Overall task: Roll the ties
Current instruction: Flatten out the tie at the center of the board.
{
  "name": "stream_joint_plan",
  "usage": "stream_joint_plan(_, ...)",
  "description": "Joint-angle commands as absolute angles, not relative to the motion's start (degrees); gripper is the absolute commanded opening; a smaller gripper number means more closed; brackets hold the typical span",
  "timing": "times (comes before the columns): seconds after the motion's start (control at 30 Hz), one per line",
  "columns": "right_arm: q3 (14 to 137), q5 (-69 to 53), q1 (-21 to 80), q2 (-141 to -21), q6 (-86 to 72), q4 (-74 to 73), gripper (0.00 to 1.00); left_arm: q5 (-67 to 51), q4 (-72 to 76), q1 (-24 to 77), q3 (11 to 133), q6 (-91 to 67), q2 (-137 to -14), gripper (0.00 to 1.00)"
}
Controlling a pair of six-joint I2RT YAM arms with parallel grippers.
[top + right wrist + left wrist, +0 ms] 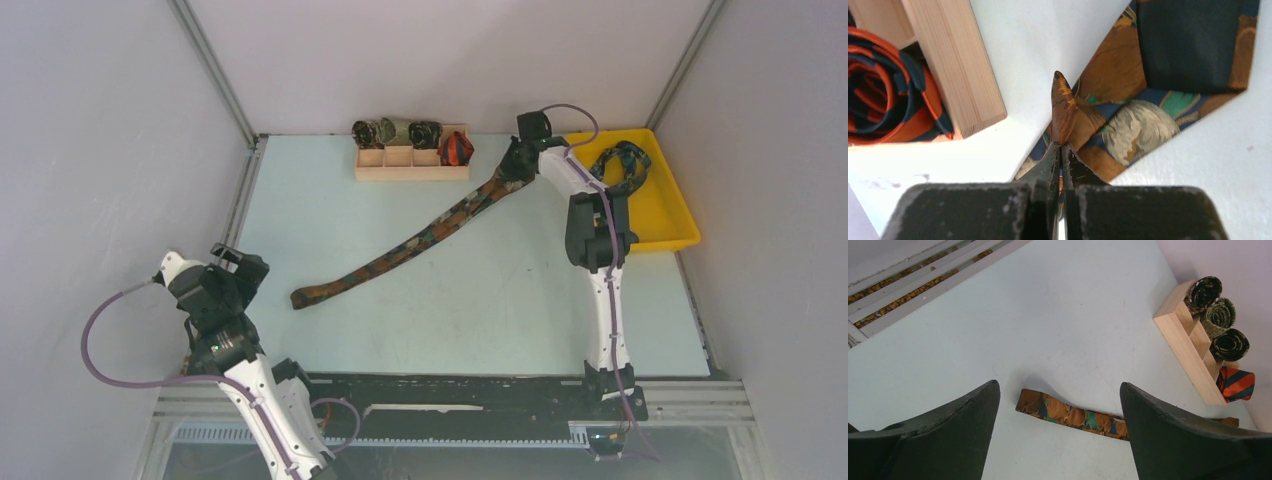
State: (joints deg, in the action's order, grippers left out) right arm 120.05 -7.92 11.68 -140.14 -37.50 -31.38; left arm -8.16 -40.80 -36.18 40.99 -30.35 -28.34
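Note:
A brown-orange-green tie [420,235] lies stretched diagonally across the table, its narrow end [1068,415] at the near left. At the tie's wide end [1133,115], beside the wooden box, my right gripper [1062,145] is shut on a pinched-up fold of fabric [1063,107]. In the top view this right gripper [515,165] is at the back of the table. My left gripper [1059,384] hangs open to the left of the narrow end, touching nothing. It shows at the near left [240,265] in the top view. A navy and teal tie [625,165] lies loose in the yellow tray.
A wooden box [412,165] at the back holds three dark rolled ties [1218,315] and a red-orange striped roll [888,95]. The yellow tray [665,225] sits at the right edge. Grey walls enclose the table, and a metal rail [913,280] runs along its left side.

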Motion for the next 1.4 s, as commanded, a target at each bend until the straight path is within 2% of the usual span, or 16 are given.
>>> stream_joint_plan(0.0,114.44,-5.50,12.04,-131.79,-36.89,-25.96,0.00,-8.88,-38.84,-36.62,41.13,-28.83,-27.87,0.96)
stream_joint_plan(0.53,109.53,-6.11,9.63,-135.34,-41.12,-22.54,0.00,-8.95,-38.77,-36.86,41.12,-28.82,-28.39,0.96)
stream_joint_plan(0.63,109.57,-7.18,9.19,-134.86,-40.66,-22.01,0.18,-8.88,-38.79,-36.91,41.13,-28.73,-28.48,0.96)
stream_joint_plan(0.87,109.35,-8.02,9.12,-130.86,-38.72,-23.49,0.40,-8.46,-38.78,-36.90,41.04,-28.78,-28.65,0.96)
stream_joint_plan(1.1,100.79,-8.86,14.64,-120.94,-37.92,-23.34,0.42,-8.35,-38.87,-36.86,41.04,-28.83,-29.07,0.96)
stream_joint_plan(1.23,94.05,-12.88,22.15,-116.84,-39.66,-19.02,0.41,-8.31,-39.00,-36.85,41.04,-28.83,-29.31,0.96)
stream_joint_plan(1.37,92.37,-17.87,30.51,-117.47,-42.49,-17.08,0.39,-8.37,-39.15,-36.90,41.13,-28.74,-29.77,0.96)
